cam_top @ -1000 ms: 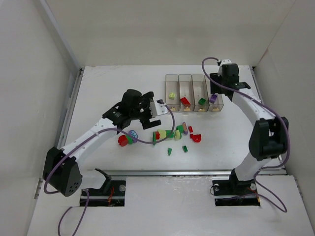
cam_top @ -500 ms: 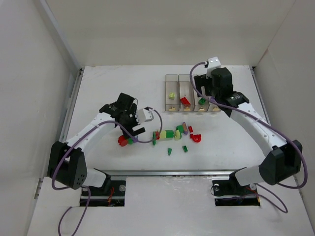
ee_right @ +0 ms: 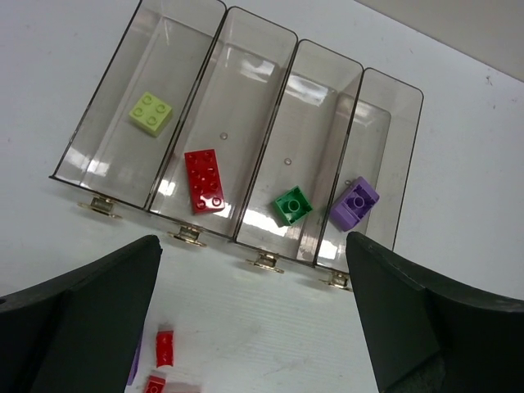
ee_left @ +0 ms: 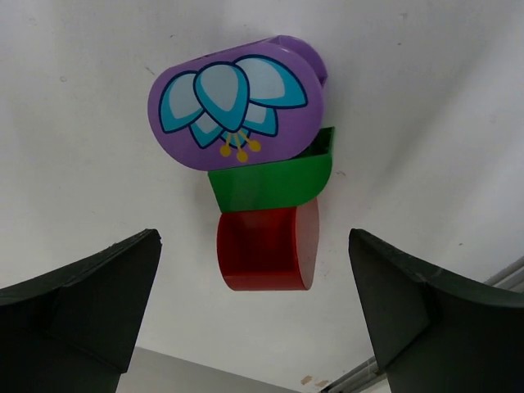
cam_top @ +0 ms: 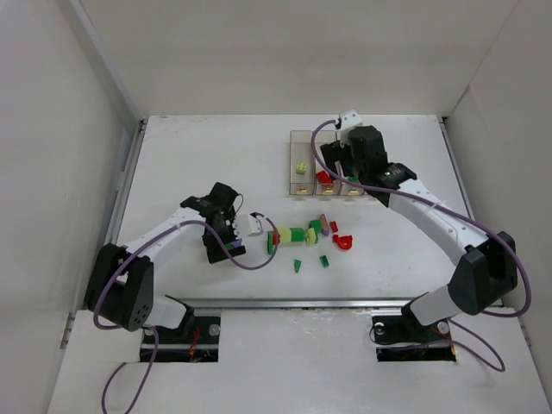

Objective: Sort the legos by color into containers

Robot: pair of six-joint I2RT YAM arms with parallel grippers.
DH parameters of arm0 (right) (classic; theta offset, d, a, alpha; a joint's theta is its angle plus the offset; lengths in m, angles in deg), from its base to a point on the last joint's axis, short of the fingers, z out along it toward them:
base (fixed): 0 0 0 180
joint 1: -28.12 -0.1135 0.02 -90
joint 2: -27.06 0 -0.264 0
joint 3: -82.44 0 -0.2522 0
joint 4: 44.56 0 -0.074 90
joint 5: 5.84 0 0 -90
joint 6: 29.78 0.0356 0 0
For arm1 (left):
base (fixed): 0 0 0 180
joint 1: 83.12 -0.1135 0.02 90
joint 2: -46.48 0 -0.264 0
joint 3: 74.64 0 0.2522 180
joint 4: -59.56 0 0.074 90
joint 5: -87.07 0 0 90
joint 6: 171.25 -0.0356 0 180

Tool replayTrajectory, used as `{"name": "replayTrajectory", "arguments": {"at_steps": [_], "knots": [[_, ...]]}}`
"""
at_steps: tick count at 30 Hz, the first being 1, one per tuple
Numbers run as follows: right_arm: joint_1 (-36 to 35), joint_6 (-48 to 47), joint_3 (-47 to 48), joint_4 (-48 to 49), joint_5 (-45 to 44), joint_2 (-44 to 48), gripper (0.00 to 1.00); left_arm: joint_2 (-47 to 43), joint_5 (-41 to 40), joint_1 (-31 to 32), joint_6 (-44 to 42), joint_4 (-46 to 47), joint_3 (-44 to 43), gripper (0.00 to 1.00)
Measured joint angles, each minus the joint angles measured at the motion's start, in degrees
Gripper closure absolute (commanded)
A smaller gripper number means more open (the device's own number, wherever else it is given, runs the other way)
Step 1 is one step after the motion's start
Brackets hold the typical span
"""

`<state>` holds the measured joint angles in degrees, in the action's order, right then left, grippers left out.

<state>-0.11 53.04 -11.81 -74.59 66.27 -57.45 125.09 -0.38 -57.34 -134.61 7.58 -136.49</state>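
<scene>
containers (ee_right: 246, 98) w/ 1 brick ea: yellow-green (ee_right: 151, 113) | red (ee_right: 204, 181) | green (ee_right: 292, 205) | purple (ee_right: 354, 203)

White table (cam_top: 190, 164), containers (ee_right: 246, 82), legos (cam_top: 297, 234), some apparently clumped

No readable text, numbers or brands. Sole printed marking: blue-petalled flower graphic, yellow stamens, on purple lego (ee_left: 237, 102) face.

The left gripper (cam_top: 217, 243) has swung toward 7 o'clock and now sits spread over the purple-green-red clump (ee_left: 266, 184). The right gripper (cam_top: 333, 166) has slid toward 9 o'clock above the containers (ee_right: 262, 18).
</scene>
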Motion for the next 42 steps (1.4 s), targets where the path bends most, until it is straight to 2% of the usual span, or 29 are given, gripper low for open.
{"name": "replayTrajectory", "arguments": {"at_steps": [1,6,13,14,16,25,31,37,42], "knots": [[0.0,-0.1,0.0,0.0,0.0,0.0,0.00,0.2,-0.5,0.0,0.0,0.4,0.2,0.04],[-0.1,-0.1,0.0,0.0,-0.2,0.0,0.00,2.1,-1.6,0.0,0.7,2.6,0.3,0.40],[-0.1,-0.1,0.0,0.0,-0.2,0.0,0.00,6.5,-0.5,0.0,2.4,2.8,-1.3,0.72],[-0.1,-0.1,-0.1,0.1,-0.2,0.0,0.00,6.4,-0.2,0.0,2.4,2.8,-1.5,0.85],[-0.1,-0.1,-0.2,0.1,-0.2,0.0,0.00,6.4,0.2,0.0,2.6,2.9,-1.7,1.00],[0.0,-0.6,-0.3,-0.2,1.6,0.5,0.00,6.3,1.1,-0.1,3.4,2.2,-3.5,1.00],[-0.1,-1.2,2.0,-2.6,6.1,2.7,0.00,3.5,2.8,-0.1,5.8,3.0,-9.3,1.00],[1.7,0.3,5.3,-2.5,19.7,7.7,0.00,-3.3,3.8,0.8,9.5,10.6,-16.4,1.00],[2.6,6.6,9.9,0.2,34.2,7.8,0.00,-6.9,4.7,4.1,10.5,16.5,-19.5,1.00]]}}
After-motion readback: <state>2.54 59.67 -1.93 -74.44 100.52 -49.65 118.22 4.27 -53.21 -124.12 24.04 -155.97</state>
